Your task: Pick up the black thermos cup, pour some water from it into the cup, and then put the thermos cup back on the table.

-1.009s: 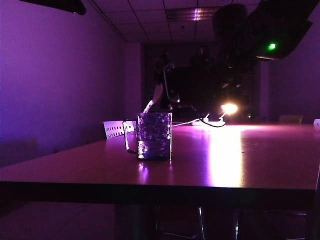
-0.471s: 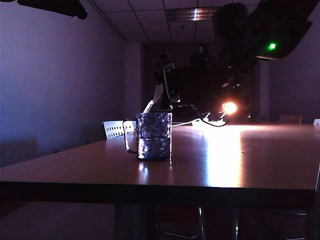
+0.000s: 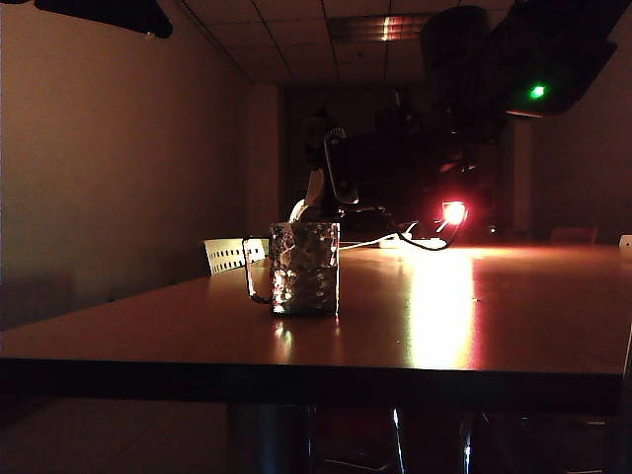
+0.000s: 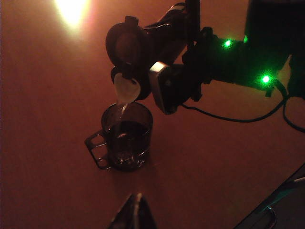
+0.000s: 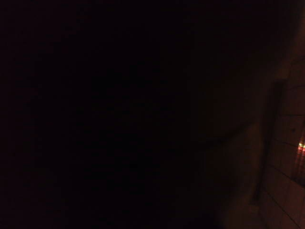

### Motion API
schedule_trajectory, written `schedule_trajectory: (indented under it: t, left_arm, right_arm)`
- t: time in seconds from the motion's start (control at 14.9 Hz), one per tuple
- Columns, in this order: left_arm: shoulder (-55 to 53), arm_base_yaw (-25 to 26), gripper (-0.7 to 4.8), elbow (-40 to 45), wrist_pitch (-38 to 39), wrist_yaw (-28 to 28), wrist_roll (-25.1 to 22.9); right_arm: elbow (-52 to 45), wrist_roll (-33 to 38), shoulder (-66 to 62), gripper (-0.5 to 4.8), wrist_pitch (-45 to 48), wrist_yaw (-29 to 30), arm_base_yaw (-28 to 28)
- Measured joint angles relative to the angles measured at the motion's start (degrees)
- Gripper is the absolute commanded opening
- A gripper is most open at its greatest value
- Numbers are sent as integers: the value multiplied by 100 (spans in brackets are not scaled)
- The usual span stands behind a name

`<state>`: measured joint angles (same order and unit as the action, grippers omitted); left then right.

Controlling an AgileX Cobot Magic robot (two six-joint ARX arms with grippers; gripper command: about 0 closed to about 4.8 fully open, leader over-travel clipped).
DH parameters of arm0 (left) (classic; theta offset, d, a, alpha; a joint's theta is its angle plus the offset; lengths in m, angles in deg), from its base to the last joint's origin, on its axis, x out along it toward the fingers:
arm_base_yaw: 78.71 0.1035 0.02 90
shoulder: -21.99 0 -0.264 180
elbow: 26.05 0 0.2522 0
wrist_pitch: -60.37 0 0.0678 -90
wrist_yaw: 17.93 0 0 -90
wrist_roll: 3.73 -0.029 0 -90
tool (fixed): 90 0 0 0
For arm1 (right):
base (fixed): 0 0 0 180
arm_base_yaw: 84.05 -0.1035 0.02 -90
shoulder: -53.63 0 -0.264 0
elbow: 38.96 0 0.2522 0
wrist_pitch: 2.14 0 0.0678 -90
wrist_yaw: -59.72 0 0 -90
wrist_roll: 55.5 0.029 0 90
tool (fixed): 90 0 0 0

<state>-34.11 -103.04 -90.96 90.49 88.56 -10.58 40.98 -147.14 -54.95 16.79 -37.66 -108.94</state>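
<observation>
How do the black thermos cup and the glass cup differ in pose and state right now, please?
The black thermos cup is tipped over in the right gripper, off the table; the cup stands upright on it. The thermos cup is opaque and dark, the cup clear. Water runs between them.

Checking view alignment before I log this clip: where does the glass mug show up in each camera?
Exterior view: the cup stands left of centre on the table.
Left wrist view: the cup sits mid-frame under the tilted black thermos cup.
Right wrist view: too dark; not visible.
Shared landmark: the mug's side handle.
</observation>
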Motion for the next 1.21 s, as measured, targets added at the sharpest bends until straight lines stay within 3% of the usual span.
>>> schedule_trajectory:
  t: [0.87, 1.21]
  left_arm:
    - [0, 0, -5, 0, -2, 0, 0]
    - [0, 0, -6, 0, 0, 0, 0]
  right_arm:
    - [0, -11, 0, 76, 37, 0, 0]
    - [0, 494, 0, 76, 37, 0, 0]
